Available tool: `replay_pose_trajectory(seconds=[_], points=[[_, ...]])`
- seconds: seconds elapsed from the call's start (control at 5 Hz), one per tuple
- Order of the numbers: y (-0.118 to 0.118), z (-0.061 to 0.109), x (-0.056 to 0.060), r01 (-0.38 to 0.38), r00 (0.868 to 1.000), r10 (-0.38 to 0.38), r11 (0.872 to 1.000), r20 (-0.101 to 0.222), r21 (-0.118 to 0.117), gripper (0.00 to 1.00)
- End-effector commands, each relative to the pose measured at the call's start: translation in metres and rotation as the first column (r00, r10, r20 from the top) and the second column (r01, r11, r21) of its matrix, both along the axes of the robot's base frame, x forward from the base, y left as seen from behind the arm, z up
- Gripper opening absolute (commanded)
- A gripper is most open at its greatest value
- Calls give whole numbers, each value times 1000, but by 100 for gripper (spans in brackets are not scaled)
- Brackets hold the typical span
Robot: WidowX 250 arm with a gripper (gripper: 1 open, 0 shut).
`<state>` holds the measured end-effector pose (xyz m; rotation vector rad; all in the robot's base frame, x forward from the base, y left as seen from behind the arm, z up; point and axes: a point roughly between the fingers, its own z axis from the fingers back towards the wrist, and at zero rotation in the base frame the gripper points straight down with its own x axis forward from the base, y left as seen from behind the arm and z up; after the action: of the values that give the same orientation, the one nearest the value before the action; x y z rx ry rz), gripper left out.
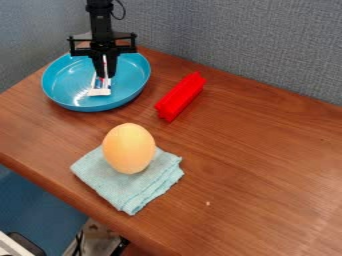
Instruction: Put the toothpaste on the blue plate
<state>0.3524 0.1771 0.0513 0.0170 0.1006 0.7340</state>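
The toothpaste, a small white tube with red and blue print, lies inside the blue plate at the back left of the table. My gripper points straight down over the plate. Its black fingers are drawn in against the upper end of the tube, so it is shut on the toothpaste. The tube's flat white lower end rests on the plate's floor. The top of the tube is hidden between the fingers.
A red rectangular block lies right of the plate. An orange egg-shaped object sits on a folded light-blue cloth near the table's front edge. A grey wall stands behind.
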Motion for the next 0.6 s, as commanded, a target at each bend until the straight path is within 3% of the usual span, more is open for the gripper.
replay_pose_trajectory(seconds=[0.0,0.4], points=[[6,18,5,4,999,-5,1000,43,28,100],[11,37,2,24,998,-24,1000,64,-8,100]])
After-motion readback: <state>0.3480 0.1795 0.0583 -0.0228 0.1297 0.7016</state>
